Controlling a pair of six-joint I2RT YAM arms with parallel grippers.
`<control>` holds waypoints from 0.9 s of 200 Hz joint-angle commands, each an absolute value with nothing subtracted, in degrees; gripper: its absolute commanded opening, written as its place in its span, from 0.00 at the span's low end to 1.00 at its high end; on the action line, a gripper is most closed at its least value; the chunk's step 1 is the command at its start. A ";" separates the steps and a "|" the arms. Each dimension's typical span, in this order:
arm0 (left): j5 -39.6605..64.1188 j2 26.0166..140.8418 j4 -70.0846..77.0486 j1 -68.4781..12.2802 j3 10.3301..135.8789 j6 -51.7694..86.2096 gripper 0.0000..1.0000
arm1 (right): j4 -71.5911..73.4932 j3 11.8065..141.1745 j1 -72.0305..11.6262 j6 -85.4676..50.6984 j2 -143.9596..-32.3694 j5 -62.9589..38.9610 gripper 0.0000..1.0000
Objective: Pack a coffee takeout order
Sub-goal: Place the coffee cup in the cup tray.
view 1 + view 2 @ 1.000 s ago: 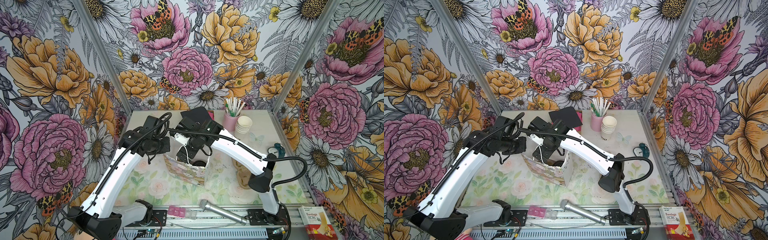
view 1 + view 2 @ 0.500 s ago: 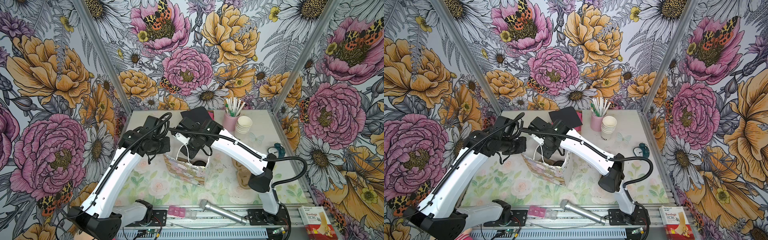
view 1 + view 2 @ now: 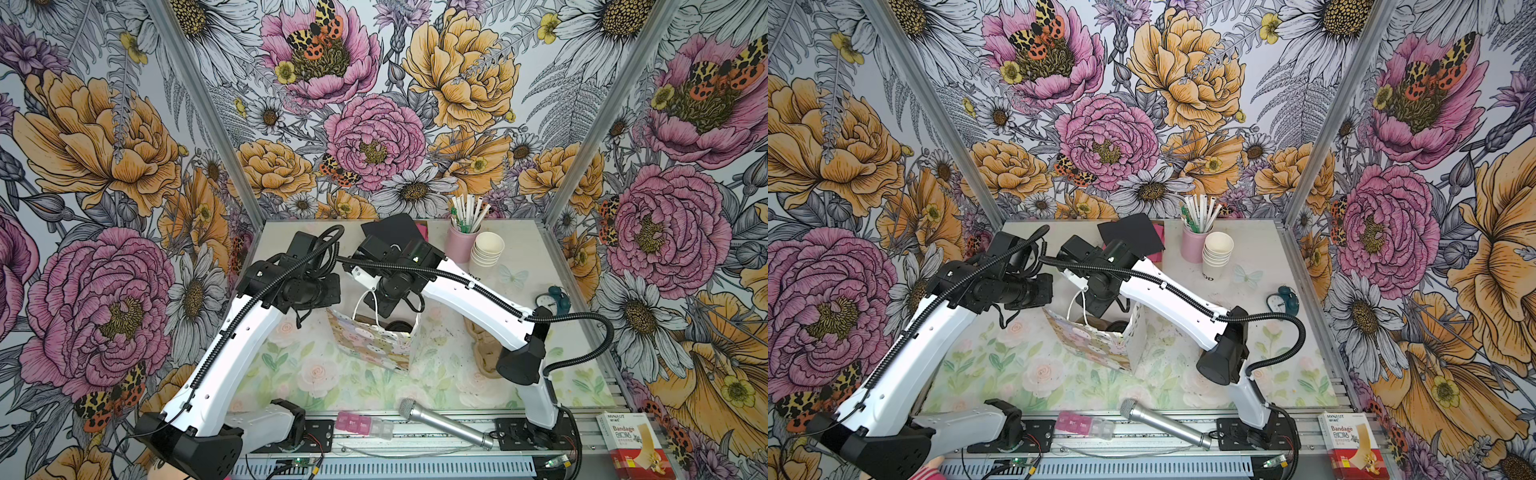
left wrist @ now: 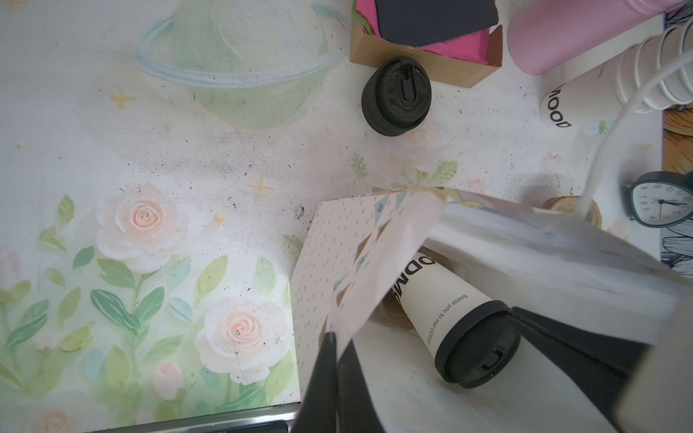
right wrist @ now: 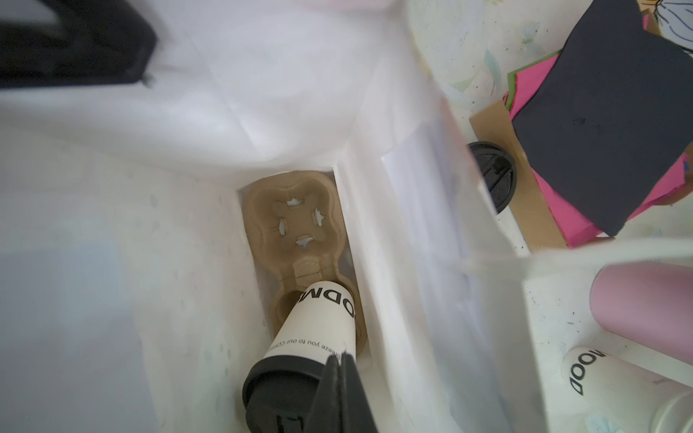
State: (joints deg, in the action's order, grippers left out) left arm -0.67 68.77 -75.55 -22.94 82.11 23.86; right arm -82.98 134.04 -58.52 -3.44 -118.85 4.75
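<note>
A patterned paper gift bag (image 3: 374, 340) stands open mid-table. Inside it the white paper cup with black lettering (image 5: 318, 326) leans in a brown pulp carrier (image 5: 296, 221), its black lid (image 5: 277, 390) pressed on. The left wrist view also looks down on the cup (image 4: 446, 303) and lid (image 4: 478, 345) in the bag. My left gripper (image 4: 335, 337) is shut on the bag's top edge. My right gripper (image 5: 339, 358) hangs inside the bag just over the lid, shut, with nothing between its fingers. The black napkin (image 3: 390, 228) lies on a cardboard box at the back.
Pink napkins (image 4: 461, 45) lie under the black one. A spare black lid sits beside that box. A pink holder of straws (image 3: 461, 241) and stacked white cups (image 3: 486, 249) stand back right. A clock (image 3: 550, 297), another pulp carrier (image 3: 484, 349) and a microphone (image 3: 444, 424) lie right and front.
My right gripper's jaws have closed inside the bag with the cup left in the carrier. Both arms have hardly shifted, and the left grip on the bag is unchanged.
</note>
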 commanded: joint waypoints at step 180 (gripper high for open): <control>-2.18 66.02 -74.80 -23.48 81.17 24.30 0.00 | -82.90 140.76 -54.65 -8.81 -113.03 2.72 0.00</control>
